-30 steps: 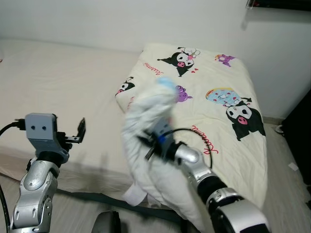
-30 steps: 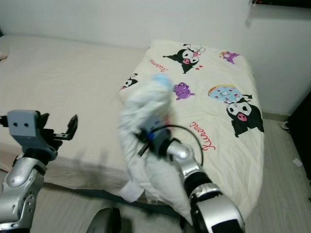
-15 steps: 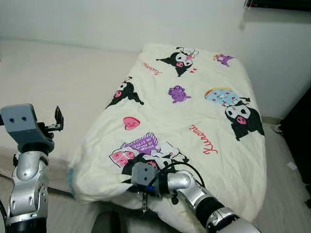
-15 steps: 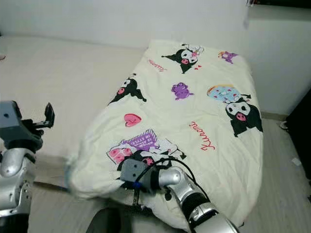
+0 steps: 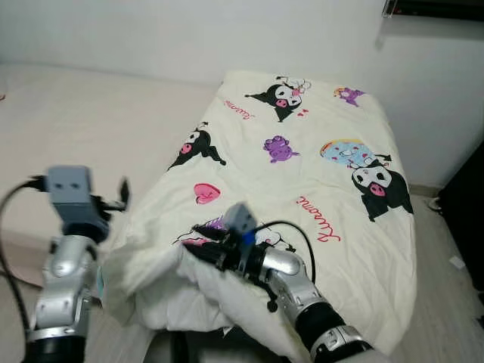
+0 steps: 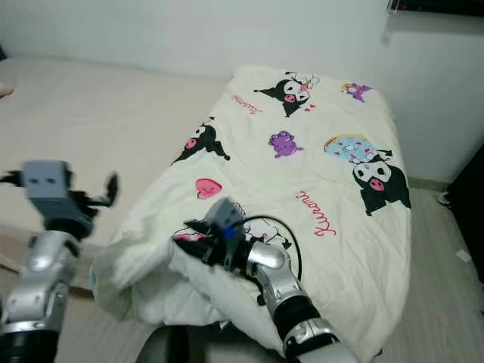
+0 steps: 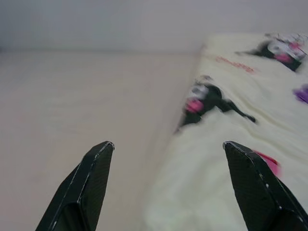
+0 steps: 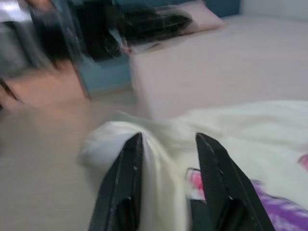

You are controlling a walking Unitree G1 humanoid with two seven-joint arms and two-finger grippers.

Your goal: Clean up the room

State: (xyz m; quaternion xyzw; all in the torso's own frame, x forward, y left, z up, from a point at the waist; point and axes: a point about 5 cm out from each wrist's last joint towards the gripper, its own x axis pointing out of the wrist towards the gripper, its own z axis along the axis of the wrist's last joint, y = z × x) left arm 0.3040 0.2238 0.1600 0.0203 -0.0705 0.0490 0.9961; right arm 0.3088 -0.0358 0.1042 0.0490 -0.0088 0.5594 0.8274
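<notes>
Left eye view: a cream blanket (image 5: 302,174) printed with black-and-white cartoon characters lies spread over the right part of a bed (image 5: 91,128), its near edge bunched and folded over at the bed's front corner. The right gripper (image 5: 198,243) sits low over that bunched edge, fingers pointing toward the robot's left, with no fold of the blanket pinched between them. The right wrist view adds what the head views do not — the two black fingers (image 8: 122,187) stand close together with a ridge of cream fabric visible through the gap between them, and beyond the fold a blurred strip of floor and dark furniture, too smeared to identify. The left gripper (image 5: 122,193) is raised beside the blanket's left edge, above the bare mattress and not touching the cloth. The left wrist view shows its fingers (image 7: 91,183) spread wide apart with nothing between them — past them, plain mattress on one side and printed blanket on the other. Red cursive lettering appears on the blanket in two places (image 5: 318,221); it cannot be read.
</notes>
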